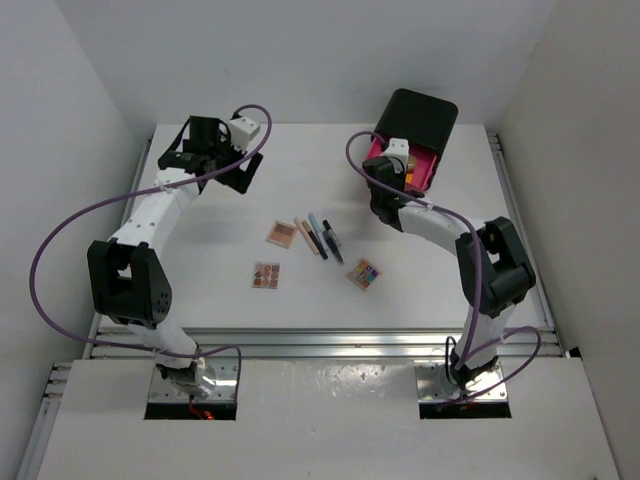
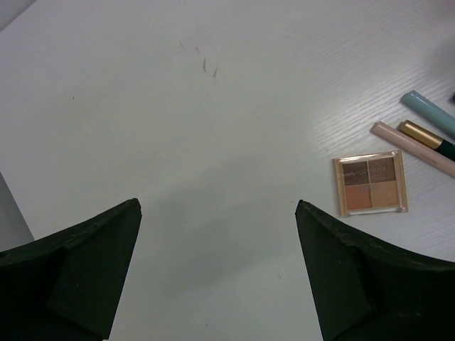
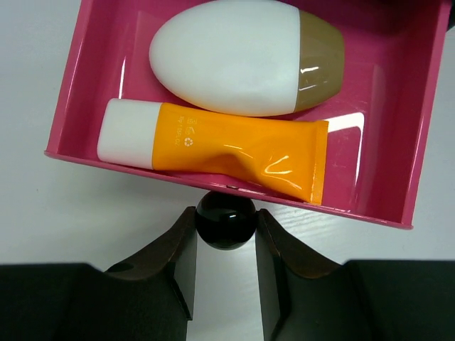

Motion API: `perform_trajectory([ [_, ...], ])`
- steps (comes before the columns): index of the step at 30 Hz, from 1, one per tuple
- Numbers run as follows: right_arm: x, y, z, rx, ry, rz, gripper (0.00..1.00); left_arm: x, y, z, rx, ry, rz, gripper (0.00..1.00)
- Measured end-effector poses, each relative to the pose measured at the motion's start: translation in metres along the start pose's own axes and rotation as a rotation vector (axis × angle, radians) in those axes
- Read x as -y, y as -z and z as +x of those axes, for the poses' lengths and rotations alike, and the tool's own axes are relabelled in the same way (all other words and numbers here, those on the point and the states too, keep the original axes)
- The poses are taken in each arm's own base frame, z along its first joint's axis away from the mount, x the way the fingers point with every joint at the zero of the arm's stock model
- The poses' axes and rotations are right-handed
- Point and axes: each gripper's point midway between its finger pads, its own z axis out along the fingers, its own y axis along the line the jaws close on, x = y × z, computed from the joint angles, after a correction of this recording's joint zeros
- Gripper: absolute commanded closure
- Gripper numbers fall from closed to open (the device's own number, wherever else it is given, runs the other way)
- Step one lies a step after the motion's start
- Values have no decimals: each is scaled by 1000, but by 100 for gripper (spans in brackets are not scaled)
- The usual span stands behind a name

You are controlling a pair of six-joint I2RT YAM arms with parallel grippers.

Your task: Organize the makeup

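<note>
My right gripper is shut on the black round knob of an open pink drawer. In the drawer lie a white oval bottle with a gold end and an orange tube with a white cap. Three small square palettes and several thin pencils lie mid-table. My left gripper is open and empty over bare table, left of one palette and the pencil ends. In the top view it is at the far left.
The black box that holds the pink drawer stands at the back right, with my right gripper at its front. A purple cable loops over each arm. White walls close in both sides.
</note>
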Motion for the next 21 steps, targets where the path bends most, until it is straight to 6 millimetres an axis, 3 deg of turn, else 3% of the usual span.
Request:
perform_trajectory([
  [12,14,-34,-38,70,-44,7,100,-1,-1,2,-6,-13,-4,4],
  [21,19,-72,-67,126,-77,28,100,3,-4,15,-36,-20,7,4],
])
